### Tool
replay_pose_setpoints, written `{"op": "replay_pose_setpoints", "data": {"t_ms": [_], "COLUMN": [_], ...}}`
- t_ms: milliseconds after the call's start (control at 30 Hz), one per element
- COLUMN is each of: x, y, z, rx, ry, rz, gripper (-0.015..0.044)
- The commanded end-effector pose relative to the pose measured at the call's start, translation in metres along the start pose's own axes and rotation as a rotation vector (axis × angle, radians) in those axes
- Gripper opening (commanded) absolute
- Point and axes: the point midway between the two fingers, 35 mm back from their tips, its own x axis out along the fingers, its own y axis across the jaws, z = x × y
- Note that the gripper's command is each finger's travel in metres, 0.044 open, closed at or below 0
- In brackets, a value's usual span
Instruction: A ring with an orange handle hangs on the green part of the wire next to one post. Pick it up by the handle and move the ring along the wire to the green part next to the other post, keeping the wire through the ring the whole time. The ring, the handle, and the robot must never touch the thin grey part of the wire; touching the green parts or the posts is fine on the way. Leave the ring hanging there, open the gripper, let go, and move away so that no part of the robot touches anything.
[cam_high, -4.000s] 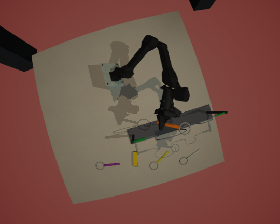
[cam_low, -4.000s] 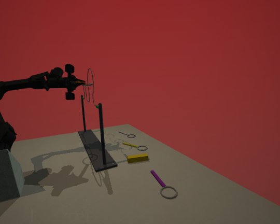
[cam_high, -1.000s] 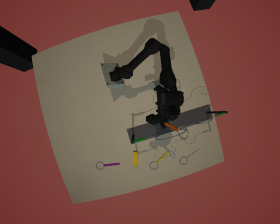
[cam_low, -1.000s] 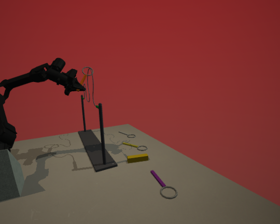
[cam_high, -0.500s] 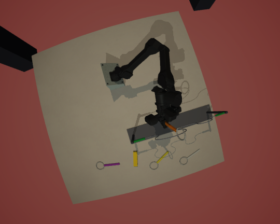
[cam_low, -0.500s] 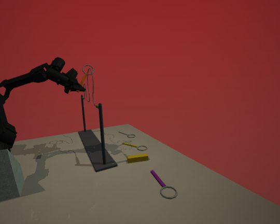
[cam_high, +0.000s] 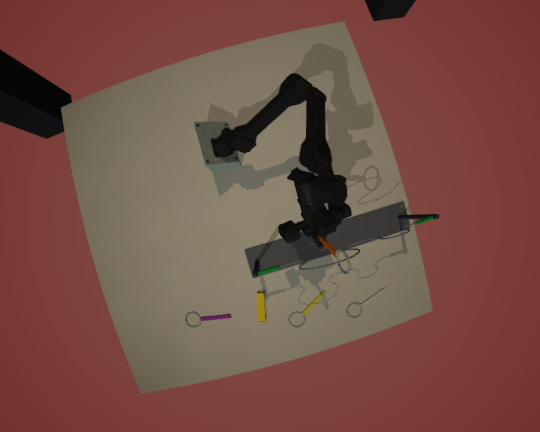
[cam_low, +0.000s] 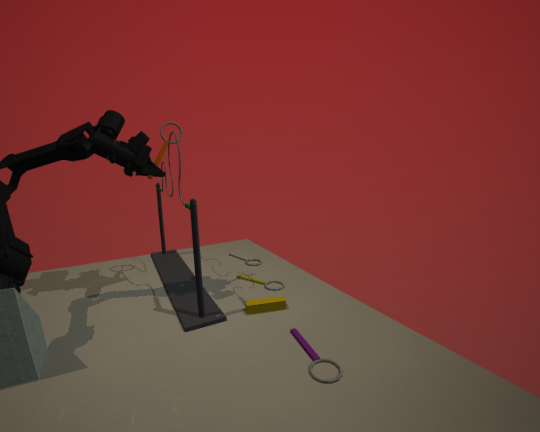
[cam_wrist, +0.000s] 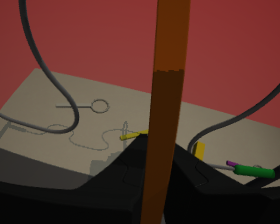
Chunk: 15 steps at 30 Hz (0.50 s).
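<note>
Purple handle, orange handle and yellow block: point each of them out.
purple handle (cam_high: 216, 317) (cam_low: 304, 344): top and exterior views, mid-handle
orange handle (cam_high: 327, 245) (cam_low: 161, 154) (cam_wrist: 168, 100): top, exterior and wrist views, bare stretch of the handle
yellow block (cam_high: 261, 306) (cam_low: 266, 306) (cam_wrist: 199, 151): all three views, body

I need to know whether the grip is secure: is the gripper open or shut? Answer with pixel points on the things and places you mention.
Shut on the orange handle (cam_high: 327, 245) (cam_low: 161, 154) (cam_wrist: 169, 75): in the wrist view it runs down between the gripper's (cam_high: 320, 239) (cam_low: 159, 173) (cam_wrist: 157, 145) fingertips.
</note>
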Motion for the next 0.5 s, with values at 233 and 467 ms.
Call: {"op": "replay_pose_setpoints", "data": {"t_ms": [233,467], "x": [0.0002,0.0003], "y": [0.0041,0.0065], "z": [-0.0017,-0.0013], "rx": [0.128,0.204], "ry": [-0.014,-0.024], "rz": [0.071,0.112], "gripper": [-0.015,-0.015]}}
